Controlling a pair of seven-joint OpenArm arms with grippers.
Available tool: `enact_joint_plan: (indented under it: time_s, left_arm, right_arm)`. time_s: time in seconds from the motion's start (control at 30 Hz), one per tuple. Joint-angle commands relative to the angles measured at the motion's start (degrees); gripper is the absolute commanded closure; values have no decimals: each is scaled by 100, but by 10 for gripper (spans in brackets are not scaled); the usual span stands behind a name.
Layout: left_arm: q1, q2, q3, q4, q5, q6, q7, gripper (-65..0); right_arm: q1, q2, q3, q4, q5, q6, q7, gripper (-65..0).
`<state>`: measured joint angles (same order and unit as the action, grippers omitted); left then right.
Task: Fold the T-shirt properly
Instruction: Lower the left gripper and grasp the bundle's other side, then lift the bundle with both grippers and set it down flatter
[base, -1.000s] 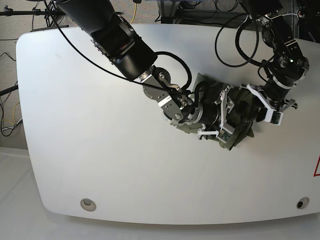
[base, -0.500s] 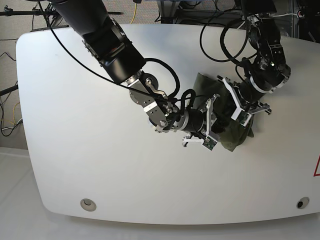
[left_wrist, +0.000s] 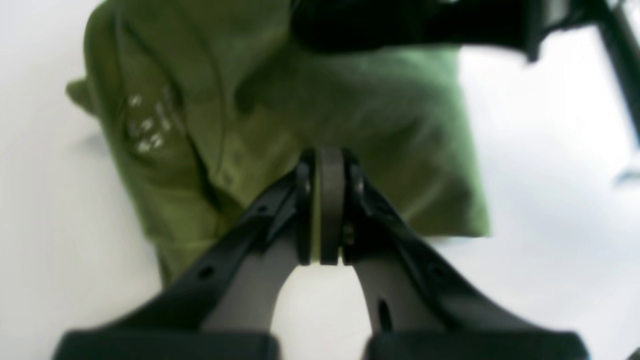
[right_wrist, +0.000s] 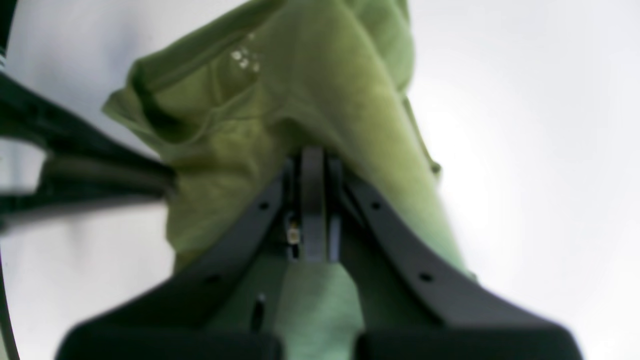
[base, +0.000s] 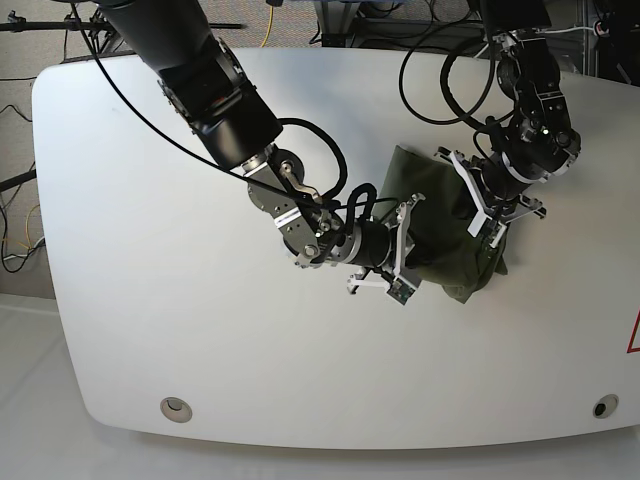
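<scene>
The white tabletop (base: 150, 300) has rounded corners and two small round holes near its front edge; cables lie on the floor behind it. The T-shirt (base: 440, 235) lies bunched right of centre, between both hands. The left hand (left_wrist: 322, 210) and the right hand (right_wrist: 312, 200) are each pressed fully together at its edge.

Both robot arms are big and black, with shiny silver metal parts near the wrists. Black cables loop around them. The grippers have white frames and dark fingers with small holes.
</scene>
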<state>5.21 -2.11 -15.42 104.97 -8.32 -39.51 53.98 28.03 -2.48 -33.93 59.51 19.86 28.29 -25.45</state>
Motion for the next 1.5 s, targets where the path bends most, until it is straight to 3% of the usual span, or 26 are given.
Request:
enact_joint_plan:
  time_s: [0.0,0.2,0.47,0.8,1.1,1.47]
  left_arm:
    - [-77,-22,-10,-119,212,8,-110,0]
    - [-174,-31,-27,-488,845,8,-294,0]
    - [-200,-31,-27,-1130,1566,8,-1103,0]
    - [-209,-40,-18,-1332,1838,8,-1666,0]
    - [-491,-198,-10,-1341,1847,8,-1736,0]
    - [-825,-207,17,-1358,1838,8,-1745,0]
  right_arm:
    - [261,-38,198,-205,23,-3,167,-8]
    - [305,-90,347,-654,-584,-3,308,-8]
    - [278,-293,356,-979,-1296,-3,405,-8]
    - [129,-275,356,-1014,-1296,-3,396,-6]
    - [-56,-249,356,-1014,-1348,-3,369,-6]
    - [-522,200,356,-724,-1296,-3,361,-6]
